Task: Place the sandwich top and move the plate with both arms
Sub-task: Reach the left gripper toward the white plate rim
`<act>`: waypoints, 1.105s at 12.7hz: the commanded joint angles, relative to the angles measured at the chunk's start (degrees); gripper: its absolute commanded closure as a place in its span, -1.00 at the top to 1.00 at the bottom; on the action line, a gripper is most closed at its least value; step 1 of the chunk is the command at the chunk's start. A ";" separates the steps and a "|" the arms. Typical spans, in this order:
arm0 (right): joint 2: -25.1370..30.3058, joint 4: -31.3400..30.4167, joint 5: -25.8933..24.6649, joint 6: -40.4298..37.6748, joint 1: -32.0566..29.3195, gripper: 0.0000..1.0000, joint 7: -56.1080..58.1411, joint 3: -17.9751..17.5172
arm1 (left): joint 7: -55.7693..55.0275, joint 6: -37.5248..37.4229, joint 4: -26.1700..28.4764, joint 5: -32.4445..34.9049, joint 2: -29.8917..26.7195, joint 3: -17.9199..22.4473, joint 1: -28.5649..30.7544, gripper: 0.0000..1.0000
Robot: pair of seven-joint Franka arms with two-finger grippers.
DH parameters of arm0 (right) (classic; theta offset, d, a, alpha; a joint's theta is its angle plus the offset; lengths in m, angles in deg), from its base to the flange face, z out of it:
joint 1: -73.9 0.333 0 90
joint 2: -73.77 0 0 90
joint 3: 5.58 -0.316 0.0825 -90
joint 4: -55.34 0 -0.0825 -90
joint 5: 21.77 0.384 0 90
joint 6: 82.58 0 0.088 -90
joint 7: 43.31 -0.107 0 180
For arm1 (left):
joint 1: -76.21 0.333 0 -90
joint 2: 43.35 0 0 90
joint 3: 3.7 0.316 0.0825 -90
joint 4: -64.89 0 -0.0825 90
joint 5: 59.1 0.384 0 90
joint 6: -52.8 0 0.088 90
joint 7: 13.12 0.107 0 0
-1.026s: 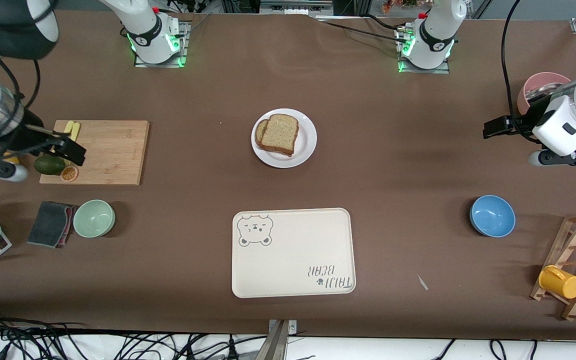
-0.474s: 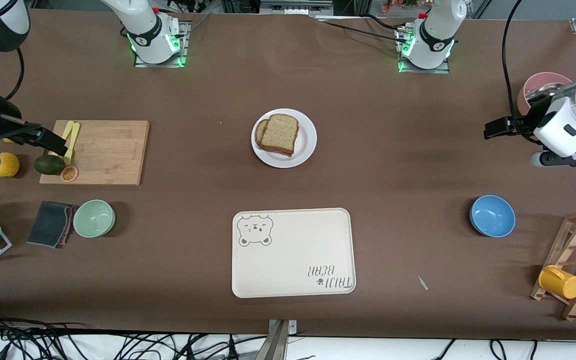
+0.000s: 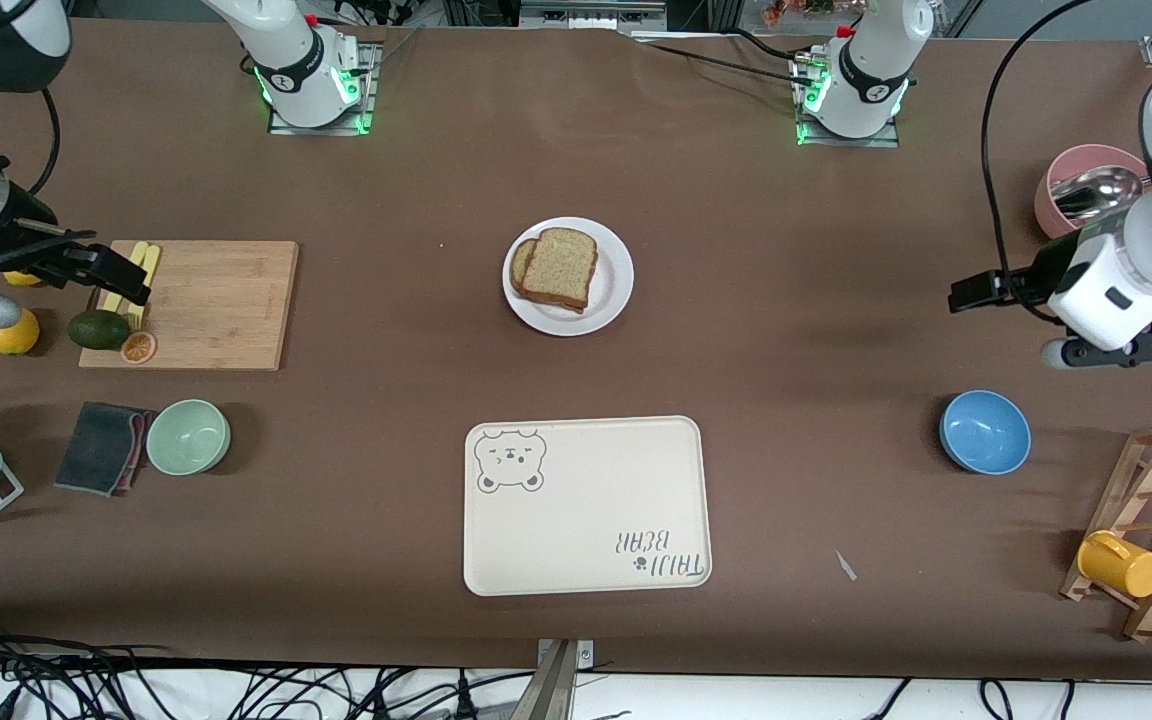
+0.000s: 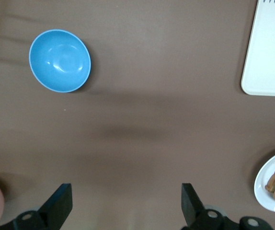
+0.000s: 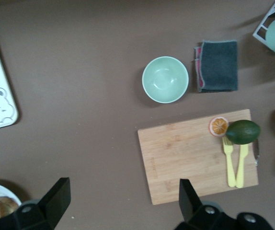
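The sandwich top (image 3: 558, 268), a speckled tan slice with a brown crust, lies on another slice on the round white plate (image 3: 612, 290) in the middle of the table. My right gripper (image 3: 121, 283) is open and empty, up over the cutting board's outer edge, well away from the plate. My left gripper (image 3: 971, 293) is open and empty over bare table toward the left arm's end. The left wrist view shows its open gripper (image 4: 125, 208) and the plate (image 4: 264, 189) at the frame's edge. The right wrist view shows its open gripper (image 5: 122, 199) and a bit of the plate (image 5: 1, 190).
A cream bear tray (image 3: 586, 505) lies nearer the camera than the plate. A wooden cutting board (image 3: 206, 300) with an avocado (image 3: 98, 329) and yellow forks, a green bowl (image 3: 187, 436) and a dark cloth are at the right arm's end. A blue bowl (image 3: 984, 431), pink bowl (image 3: 1066, 190) and mug rack (image 3: 1146, 530) are at the left arm's end.
My right gripper has drawn back toward the outer edge of the cutting board. My left gripper has shifted a little toward the table's middle. The plate and bread have not moved.
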 commanded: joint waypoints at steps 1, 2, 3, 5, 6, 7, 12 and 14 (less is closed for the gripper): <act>1.63 -0.68 3.77 -0.08 -0.84 1.00 2.44 1.58 | -3.91 3.28 -1.25 -4.35 3.52 -0.23 -0.55 1.00; 1.63 -0.59 3.33 -0.08 -0.67 1.00 2.52 1.41 | -4.18 4.25 -1.08 -6.63 4.49 -0.14 -0.55 1.00; 1.63 -0.59 3.24 -0.17 -0.23 1.00 2.61 1.06 | -4.27 5.39 -0.81 -8.48 5.02 -0.23 -0.38 1.00; 1.72 -0.42 3.42 -1.91 -0.14 1.00 4.53 0.53 | -2.96 8.81 2.50 -13.31 4.86 -0.23 0.68 1.00; 1.81 -0.33 3.42 -2.71 -0.14 1.00 4.72 0.62 | -3.04 12.48 5.92 -15.86 4.16 -0.23 0.68 1.00; 1.63 -0.42 3.33 -2.98 -0.14 1.00 4.72 0.62 | -2.95 15.91 9.70 -19.10 2.93 -0.40 0.51 1.00; 1.54 -0.15 1.75 -5.97 0.04 1.00 4.11 -1.22 | 0.54 28.50 23.25 -31.93 1.51 -4.00 -0.98 1.00; 1.54 -0.15 -4.20 -5.97 0.04 1.00 3.93 -2.71 | 7.64 29.83 27.64 -37.74 1.43 -4.01 -1.34 1.00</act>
